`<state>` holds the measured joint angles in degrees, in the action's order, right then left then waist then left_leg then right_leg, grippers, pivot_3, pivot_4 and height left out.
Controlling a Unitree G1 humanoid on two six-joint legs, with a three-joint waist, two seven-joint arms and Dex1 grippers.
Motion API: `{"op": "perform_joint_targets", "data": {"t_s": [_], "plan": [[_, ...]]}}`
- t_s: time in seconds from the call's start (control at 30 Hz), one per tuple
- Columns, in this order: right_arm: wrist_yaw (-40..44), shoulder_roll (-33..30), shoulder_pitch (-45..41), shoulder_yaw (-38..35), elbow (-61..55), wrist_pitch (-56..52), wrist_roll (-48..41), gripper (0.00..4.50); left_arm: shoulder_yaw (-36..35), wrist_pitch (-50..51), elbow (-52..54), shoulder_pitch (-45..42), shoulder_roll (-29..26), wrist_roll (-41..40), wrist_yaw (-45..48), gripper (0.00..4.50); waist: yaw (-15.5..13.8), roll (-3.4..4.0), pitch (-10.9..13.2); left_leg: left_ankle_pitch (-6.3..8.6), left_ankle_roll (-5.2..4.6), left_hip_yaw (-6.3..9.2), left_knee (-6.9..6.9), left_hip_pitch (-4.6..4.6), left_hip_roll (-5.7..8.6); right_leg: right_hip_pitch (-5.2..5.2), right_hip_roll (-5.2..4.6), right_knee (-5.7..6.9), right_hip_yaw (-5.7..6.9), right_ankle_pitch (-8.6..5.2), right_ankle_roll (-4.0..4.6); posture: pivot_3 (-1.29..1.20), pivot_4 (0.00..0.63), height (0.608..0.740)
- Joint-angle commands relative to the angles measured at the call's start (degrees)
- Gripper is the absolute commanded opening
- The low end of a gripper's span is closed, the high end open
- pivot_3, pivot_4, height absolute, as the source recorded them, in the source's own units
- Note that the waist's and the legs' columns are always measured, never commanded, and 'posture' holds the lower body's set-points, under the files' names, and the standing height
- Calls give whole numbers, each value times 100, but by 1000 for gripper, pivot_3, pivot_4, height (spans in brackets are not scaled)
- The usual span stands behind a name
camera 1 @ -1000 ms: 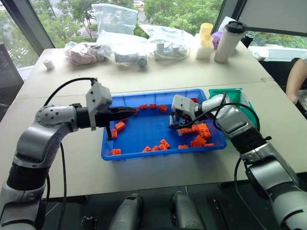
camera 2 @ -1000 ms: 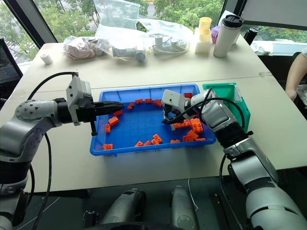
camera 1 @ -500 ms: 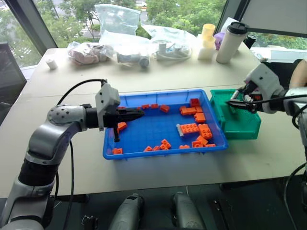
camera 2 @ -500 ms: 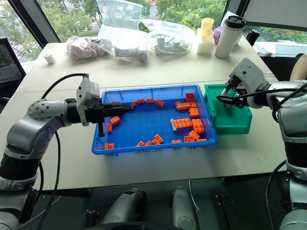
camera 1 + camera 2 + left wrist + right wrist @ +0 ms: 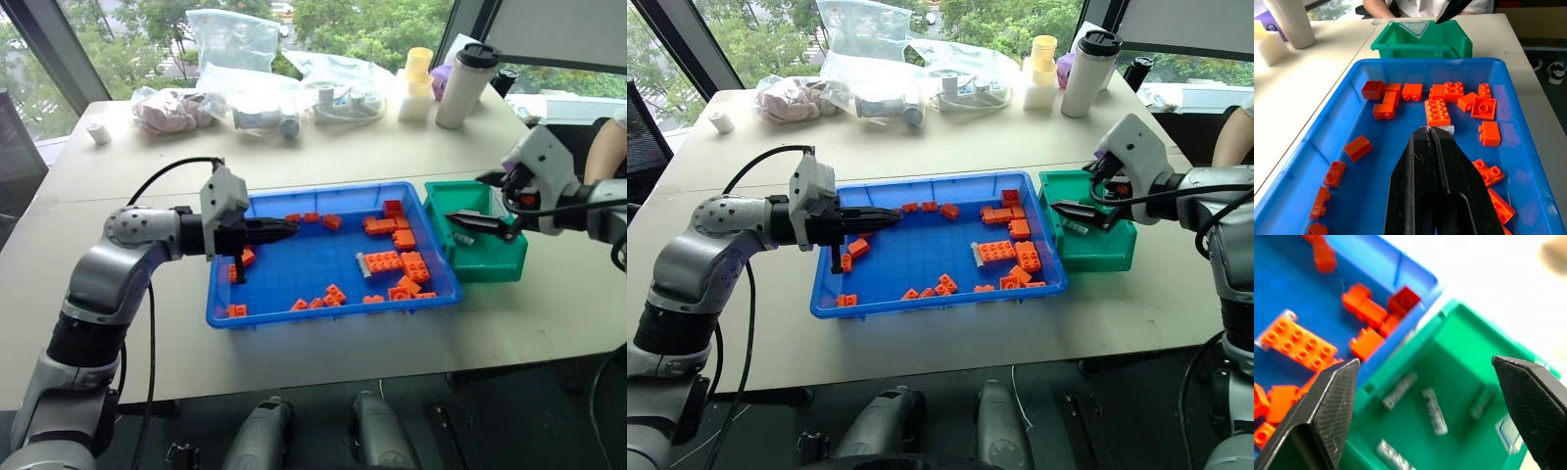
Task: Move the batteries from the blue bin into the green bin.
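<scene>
From the head views, the blue bin (image 5: 294, 311) sits mid-counter (image 5: 323, 147) with orange bricks (image 5: 392, 262) scattered inside and one battery (image 5: 363, 264) lying beside the big brick cluster. The green bin (image 5: 495, 257) stands touching the blue bin's right end. Along the far edge of the counter lie clear plastic bags (image 5: 235, 44), a white tumbler with a dark lid (image 5: 462, 83) and a yellow cup stack (image 5: 418, 67); windows with trees run behind. A person's arm (image 5: 609, 147) shows at the right edge. The left tool (image 5: 279, 231) hangs over the blue bin's left part, fingers together, holding nothing. The right tool (image 5: 482, 208) hovers over the green bin, fingers apart and empty.

In the left wrist view, the closed left tool (image 5: 1432, 134) points at the battery (image 5: 1442, 129) beside a large brick.

In the right wrist view, the right tool's fingers (image 5: 1332, 404) stand wide apart above the green bin (image 5: 1449, 382), where several batteries (image 5: 1434, 411) lie on its floor.
</scene>
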<state>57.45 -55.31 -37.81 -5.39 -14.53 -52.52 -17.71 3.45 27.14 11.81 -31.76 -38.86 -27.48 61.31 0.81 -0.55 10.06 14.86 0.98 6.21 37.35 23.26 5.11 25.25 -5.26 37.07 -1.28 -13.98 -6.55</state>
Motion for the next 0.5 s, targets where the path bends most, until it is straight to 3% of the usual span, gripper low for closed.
{"op": "perform_joint_targets", "data": {"t_s": [0.03, 0.23, 0.5], "plan": [[139, 377, -316, 665, -355, -163, -341, 4476, -77, -94, 39, -136, -19, 20, 19, 0, -7, -2, -1, 0, 0, 1, 1, 0, 0, 0, -1, 0, 0, 0, 0, 0, 150, 740], [109, 946, -556, 1983, 7, 38, 43, 4476, -167, -20, 193, -42, -86, 9, -54, 0, -34, -2, 0, -1, 1, 4, 10, 7, 7, -1, -9, 0, 5, 0, 0, 0, 150, 740], [12, 1424, -782, 2863, 961, 390, 658, 4476, -250, 88, 433, 135, -120, -24, -213, 0, -7, -2, 0, -11, 19, 4, 11, 7, 7, 4, -7, 2, 4, 0, 0, 0, 150, 740]]}}
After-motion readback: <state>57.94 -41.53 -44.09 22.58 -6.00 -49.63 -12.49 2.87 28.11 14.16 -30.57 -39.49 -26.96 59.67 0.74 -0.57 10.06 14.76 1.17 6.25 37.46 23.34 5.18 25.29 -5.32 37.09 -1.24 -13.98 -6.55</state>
